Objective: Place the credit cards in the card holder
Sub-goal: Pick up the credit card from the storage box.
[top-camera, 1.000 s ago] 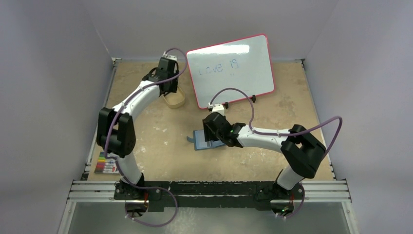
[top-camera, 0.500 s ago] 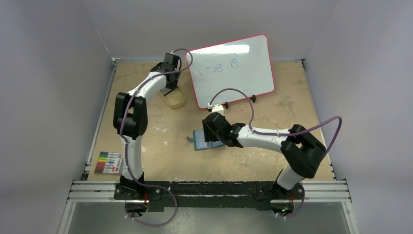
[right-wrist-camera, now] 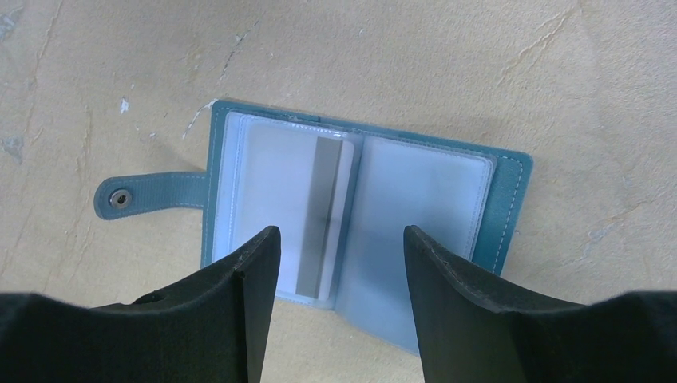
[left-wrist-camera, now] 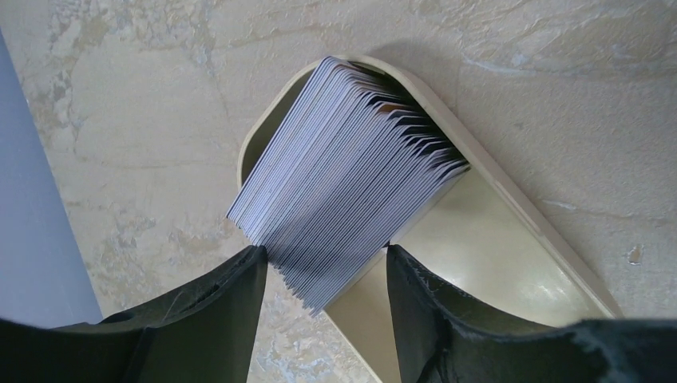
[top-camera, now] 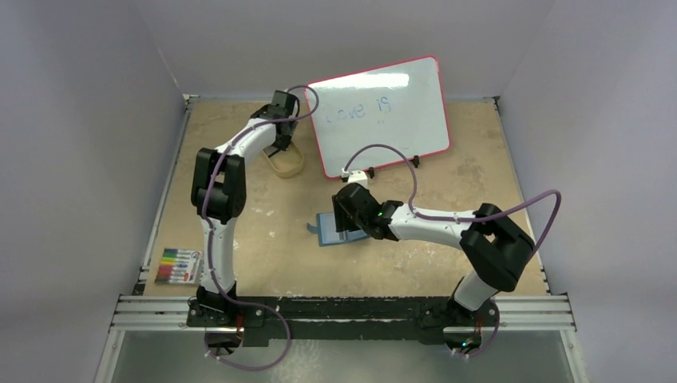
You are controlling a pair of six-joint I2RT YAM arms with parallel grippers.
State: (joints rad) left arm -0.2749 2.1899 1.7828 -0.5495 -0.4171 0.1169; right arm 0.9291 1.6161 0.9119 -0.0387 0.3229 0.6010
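Note:
The credit cards (left-wrist-camera: 343,167), a fanned stack of thin grey-silver cards, lean in a tan oval tray (left-wrist-camera: 511,263) at the table's back left (top-camera: 287,166). My left gripper (left-wrist-camera: 323,255) hangs just above them, open, with one finger on each side of the stack's near corner. The card holder (right-wrist-camera: 423,191) lies spread open on the table's middle (top-camera: 329,231), its snap tab (right-wrist-camera: 120,199) to the left. A card with a grey stripe (right-wrist-camera: 323,207) sits in its left sleeve. My right gripper (right-wrist-camera: 342,235) hovers over the holder, open and holding nothing.
A pink-framed whiteboard (top-camera: 377,113) stands propped at the back, just right of the tray. A pack of coloured marker pens (top-camera: 177,266) lies at the front left edge. Grey walls close in the table on three sides.
The left arm has stretched out further over the tray, its elbow swinging up and back, and its jaws have widened slightly. The right arm and the card holder have stayed put.

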